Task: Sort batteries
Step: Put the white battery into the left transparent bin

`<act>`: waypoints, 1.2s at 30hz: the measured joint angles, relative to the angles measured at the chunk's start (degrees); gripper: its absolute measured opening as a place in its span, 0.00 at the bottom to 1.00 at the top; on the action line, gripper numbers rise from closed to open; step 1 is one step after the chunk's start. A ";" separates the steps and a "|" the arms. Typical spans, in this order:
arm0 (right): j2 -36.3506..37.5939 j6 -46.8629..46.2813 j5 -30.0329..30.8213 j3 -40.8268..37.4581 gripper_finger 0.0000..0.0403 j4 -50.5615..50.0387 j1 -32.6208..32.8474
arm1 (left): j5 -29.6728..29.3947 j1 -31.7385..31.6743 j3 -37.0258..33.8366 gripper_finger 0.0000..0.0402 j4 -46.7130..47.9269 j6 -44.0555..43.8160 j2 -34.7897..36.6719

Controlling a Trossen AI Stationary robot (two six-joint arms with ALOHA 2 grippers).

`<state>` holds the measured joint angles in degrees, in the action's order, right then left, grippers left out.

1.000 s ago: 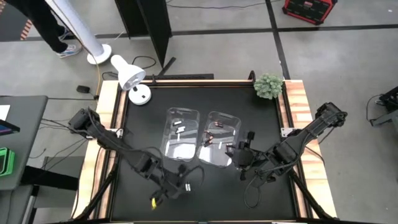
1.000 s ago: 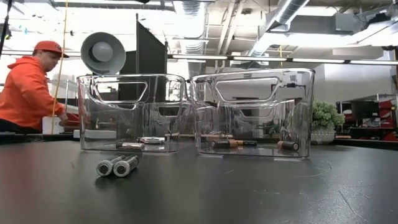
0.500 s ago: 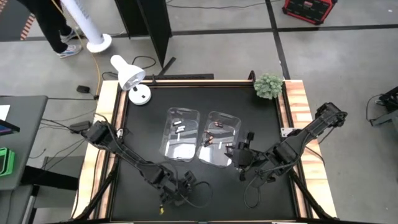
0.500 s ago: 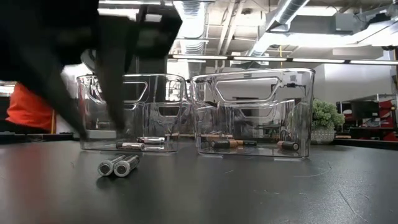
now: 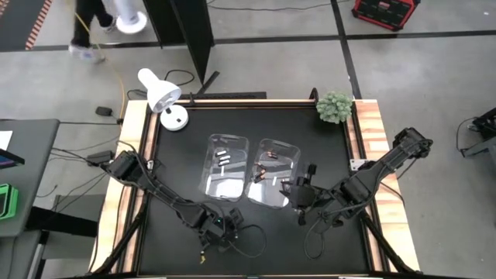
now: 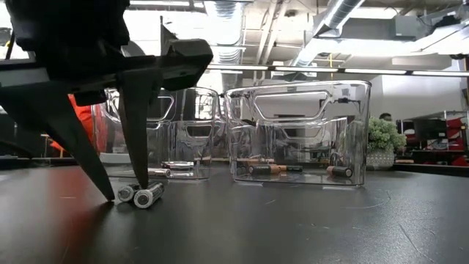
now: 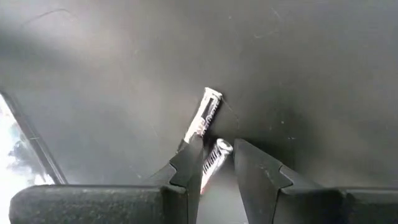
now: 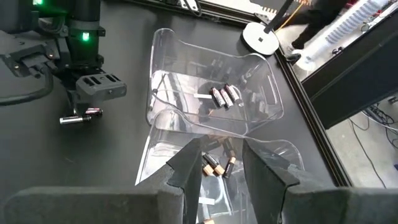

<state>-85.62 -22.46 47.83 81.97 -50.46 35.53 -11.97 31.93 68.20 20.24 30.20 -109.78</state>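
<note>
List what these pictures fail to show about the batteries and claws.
- Loose batteries: high view, hidden under the left arm.
- Left claw: fingers straddle one battery; contact cannot be told. Battery's near end hidden between the fingers.
- Battery count in the bins: high view, too small; low view, clear walls glare.
- Right claw: only in its wrist view, open above the bins.

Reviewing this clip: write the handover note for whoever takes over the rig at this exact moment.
Left gripper: down at the table's near edge, fingers open astride one of the two loose silver batteries; nothing gripped yet.
Right gripper: open, empty, hovering over the right bin.
Left bin: silver batteries already inside.
Right bin: copper-ended batteries already inside.
Done: most batteries appear sorted into the bins.
Left: the two loose silver ones on the table; they likely belong in the left bin.
</note>
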 joint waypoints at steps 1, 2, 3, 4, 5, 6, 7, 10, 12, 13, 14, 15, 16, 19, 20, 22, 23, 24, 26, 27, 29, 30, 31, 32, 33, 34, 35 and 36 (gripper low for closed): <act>0.00 0.00 0.00 0.00 0.33 0.00 0.02 | 0.02 -0.16 0.00 0.22 0.05 0.00 0.00; 0.00 0.00 0.00 0.00 0.33 -0.02 0.02 | 0.03 -0.24 0.00 0.22 0.17 -0.03 0.09; 0.00 0.00 0.00 0.00 0.33 -0.01 0.02 | 0.02 -0.24 0.00 0.22 0.32 -0.04 0.31; 0.00 0.00 0.00 0.00 0.33 -0.02 0.02 | 0.01 -0.24 0.00 0.22 0.37 0.05 0.52; 0.00 0.00 0.00 0.00 0.33 -0.04 0.02 | 0.00 -0.24 0.00 0.22 0.16 0.28 0.69; 0.00 0.00 0.00 0.00 0.33 -0.02 0.02 | -0.18 -0.24 0.00 0.22 0.11 0.66 0.87; 0.00 -0.02 0.00 0.00 0.33 -0.04 0.02 | -0.40 -0.24 0.00 0.22 0.49 0.85 1.00; 0.00 -0.02 0.00 0.00 0.33 -0.04 0.00 | -0.84 -0.38 0.00 0.22 1.46 0.86 1.04; 0.00 -0.02 0.00 0.00 0.33 -0.07 0.00 | -0.91 -0.40 0.00 0.22 1.98 0.84 1.05; 0.00 -0.02 0.00 0.00 0.33 -0.07 0.00 | -0.92 -0.40 0.00 0.22 1.99 0.70 1.05; 0.00 -0.02 0.00 0.00 0.33 -0.07 0.00 | -0.93 -0.40 0.00 0.22 1.98 0.50 1.05; 0.00 -0.02 0.00 0.00 0.33 -0.07 0.00 | -0.93 -0.40 0.00 0.22 2.02 0.18 1.13; 0.02 -0.02 0.00 0.00 0.33 -0.07 -0.02 | -0.92 -0.38 0.00 0.22 2.13 0.16 1.37; 0.02 -0.02 0.00 0.00 0.33 -0.09 -0.05 | -0.83 -0.38 0.00 0.22 1.92 -0.64 2.60; 0.02 -0.02 0.00 0.00 0.33 -0.10 -0.05 | -0.81 -0.38 0.00 0.22 2.21 -1.03 3.09; 0.02 -0.02 0.00 0.00 0.33 -0.11 -0.05 | -0.78 -0.64 0.00 0.22 3.59 -1.37 3.83; 0.02 -0.02 0.00 0.00 0.33 -0.11 -0.05 | -0.74 -0.77 0.00 0.22 4.56 -1.51 4.09; 0.02 -0.02 0.00 0.00 0.33 -0.11 -0.05 | -0.72 -0.92 0.00 0.22 5.45 -1.82 4.20; 0.02 -0.02 0.00 0.00 0.33 -0.11 -0.05 | -0.72 -1.34 0.00 0.22 7.13 -2.08 4.19; 0.02 -0.02 0.00 0.00 0.33 -0.11 -0.05 | -0.70 -1.55 0.00 0.22 7.81 -2.03 4.01; 0.02 -0.02 0.00 0.00 0.33 -0.08 -0.05 | -0.70 -1.98 0.00 0.22 7.72 -1.35 3.44; 0.02 -0.02 0.00 0.00 0.33 -0.09 -0.05 | -0.71 -2.15 0.00 0.22 7.48 -0.71 3.05; 0.02 -0.04 0.00 0.00 0.33 -0.09 -0.05 | -0.68 -2.28 -0.02 0.22 7.27 -0.03 2.85; 0.02 -0.02 0.00 0.00 0.33 -0.09 -0.05 | -0.53 -2.36 -0.03 0.22 7.07 0.68 2.80; 0.02 -0.04 0.00 0.00 0.33 -0.09 -0.05 | -0.41 -2.44 -0.04 0.22 6.56 1.09 2.80; 0.02 -0.06 0.00 0.00 0.33 -0.07 -0.05 | -0.32 -2.53 -0.04 0.22 5.73 1.45 2.82; 0.02 -0.14 0.00 0.00 0.33 -0.09 -0.05 | -0.28 -2.58 -0.01 0.22 5.11 1.79 2.82; 0.02 -0.15 0.00 0.00 0.33 -0.07 -0.05 | -0.24 -2.58 0.00 0.22 5.02 2.24 2.82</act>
<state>-85.60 -22.61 47.83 81.97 -50.52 35.48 -12.21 29.34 68.20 25.26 32.44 -106.96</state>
